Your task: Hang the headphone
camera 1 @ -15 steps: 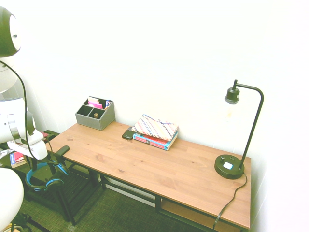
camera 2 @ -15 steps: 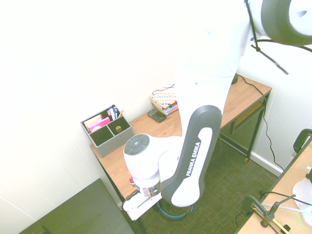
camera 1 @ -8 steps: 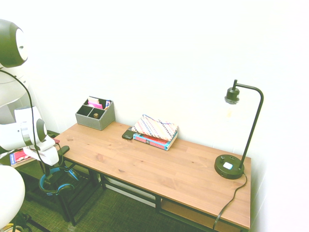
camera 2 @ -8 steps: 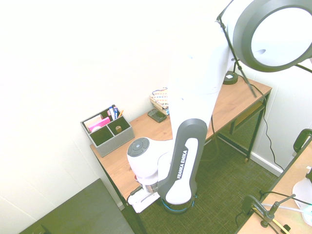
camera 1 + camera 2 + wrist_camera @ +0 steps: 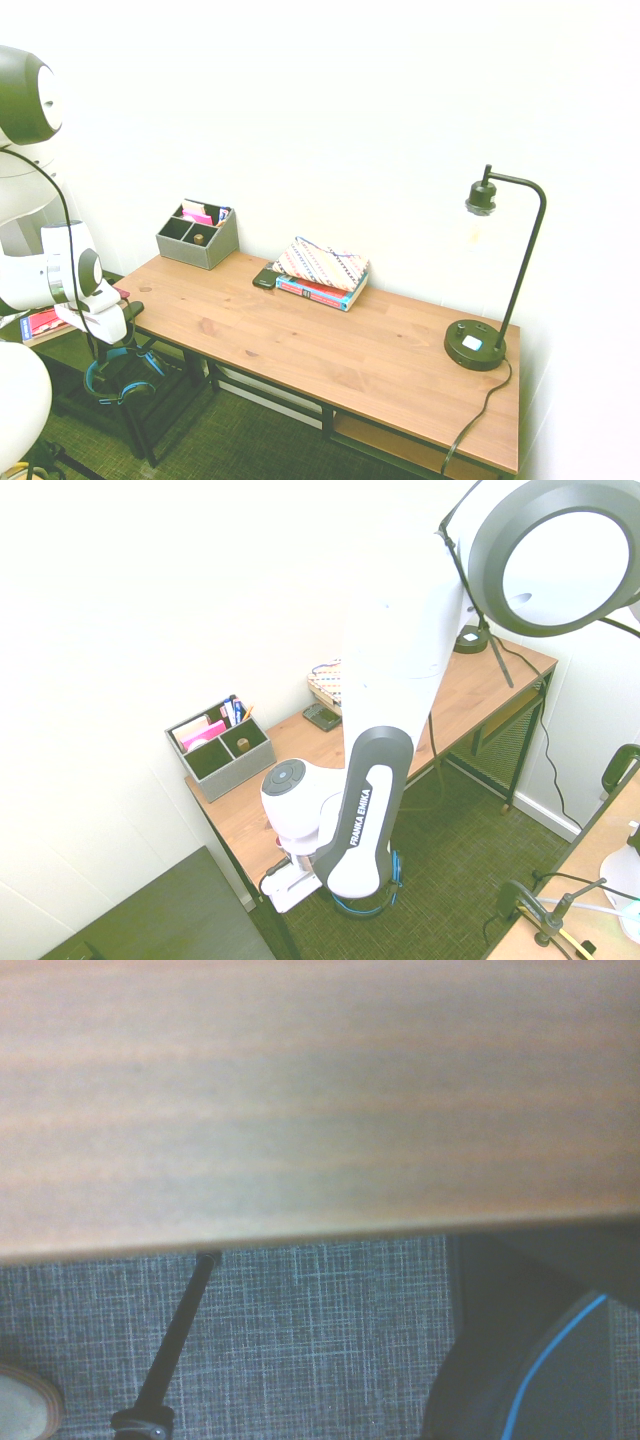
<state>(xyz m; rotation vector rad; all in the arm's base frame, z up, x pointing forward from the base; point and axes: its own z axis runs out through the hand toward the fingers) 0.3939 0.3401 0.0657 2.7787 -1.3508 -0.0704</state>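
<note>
The headphone is seen hanging directly below the gripper, just off the left end of the desk and lower than its top. The jaws are shut, apparently on the headband, though that contact is hidden in the 2 exterior views. The band's loop is held roughly level, ear cups out to one side, beside the desk edge.

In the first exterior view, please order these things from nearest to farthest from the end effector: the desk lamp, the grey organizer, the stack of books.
1. Grey organizer, at the desk's back corner nearest the end effector.
2. Stack of books, mid-desk by the wall.
3. Desk lamp, at the far end.
</note>
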